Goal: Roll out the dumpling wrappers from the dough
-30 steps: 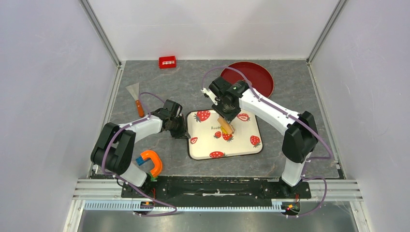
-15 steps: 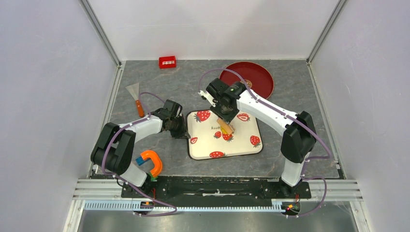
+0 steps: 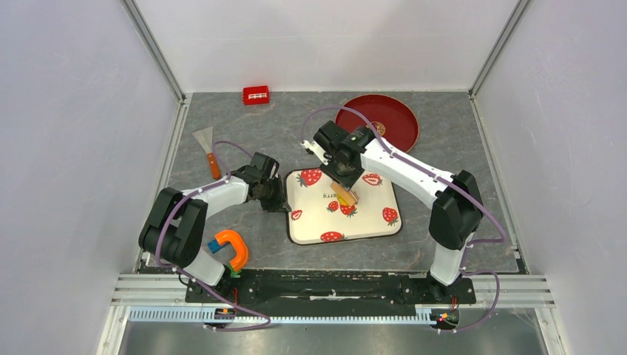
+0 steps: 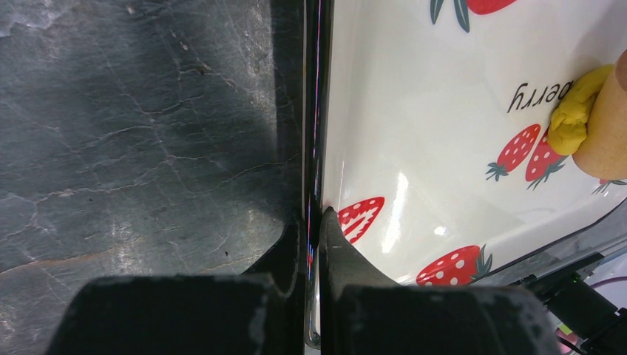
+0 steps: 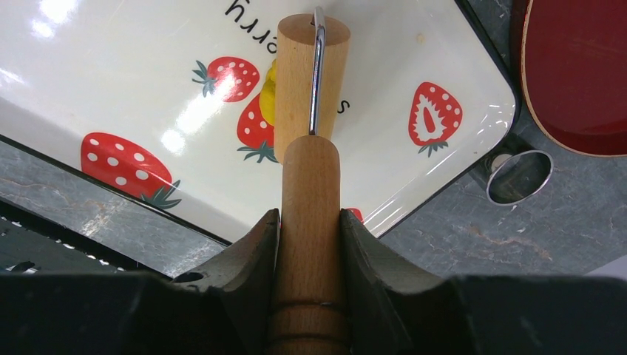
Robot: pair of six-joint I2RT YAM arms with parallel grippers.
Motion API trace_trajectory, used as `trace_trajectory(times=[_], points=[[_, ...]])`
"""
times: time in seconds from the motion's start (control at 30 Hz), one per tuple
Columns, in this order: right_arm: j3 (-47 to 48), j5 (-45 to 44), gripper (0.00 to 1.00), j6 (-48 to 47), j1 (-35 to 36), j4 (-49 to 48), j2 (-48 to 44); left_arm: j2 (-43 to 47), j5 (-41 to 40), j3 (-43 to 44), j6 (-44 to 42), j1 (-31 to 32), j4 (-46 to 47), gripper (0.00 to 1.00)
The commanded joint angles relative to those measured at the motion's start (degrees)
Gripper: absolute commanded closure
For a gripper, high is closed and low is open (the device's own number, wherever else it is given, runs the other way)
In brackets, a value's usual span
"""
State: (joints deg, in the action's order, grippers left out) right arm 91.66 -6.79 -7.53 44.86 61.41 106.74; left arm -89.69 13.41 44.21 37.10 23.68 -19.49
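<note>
A white strawberry-print tray [image 3: 370, 216] lies between the arms. My left gripper [image 4: 316, 222] is shut on the tray's left rim [image 3: 284, 198]. My right gripper [image 5: 310, 222] is shut on the handle of the tan wooden roller [image 5: 310, 81], reaching over the tray from the far side [image 3: 344, 174]. The roller's drum [image 3: 346, 194] rests on the yellow dough [image 4: 573, 115], which bulges out from under the drum's side [image 5: 269, 96]. The dumpling wrappers are out of view.
The red plate [image 3: 377, 120] sits at the far right, close to the tray's corner [image 5: 584, 74]. A metal ring cutter [image 5: 519, 176] lies between them. A red block [image 3: 256, 95], a scraper [image 3: 207, 148] and an orange U-shaped tool [image 3: 231, 248] lie to the left.
My right wrist has shifted slightly to the left while the roller stays on the dough. The left arm has not moved.
</note>
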Motion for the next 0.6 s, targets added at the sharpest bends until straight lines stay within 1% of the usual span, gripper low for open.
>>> trace_trajectory(times=[0.0,0.4,0.5,0.57], points=[[-13.9,21.2,1.0,2.5,1.7,-7.6,18.5,-3.5,-5.2,-2.2,-1.2,2.0,-2.0,0.98],[-14.6,27.0,1.0,1.5,2.0,-7.3,17.7,-3.3,-5.4,-2.5,-1.0,2.1,-2.0,0.98],[-14.0,27.7,1.0,1.5,1.9,-6.9,16.9,-3.2,-5.4,-2.4,-1.0,2.1,-2.2,0.98],[-13.1,25.9,1.0,2.1,1.8,-6.8,15.9,-3.3,-5.5,-2.5,-1.0,2.1,-2.2,0.98]])
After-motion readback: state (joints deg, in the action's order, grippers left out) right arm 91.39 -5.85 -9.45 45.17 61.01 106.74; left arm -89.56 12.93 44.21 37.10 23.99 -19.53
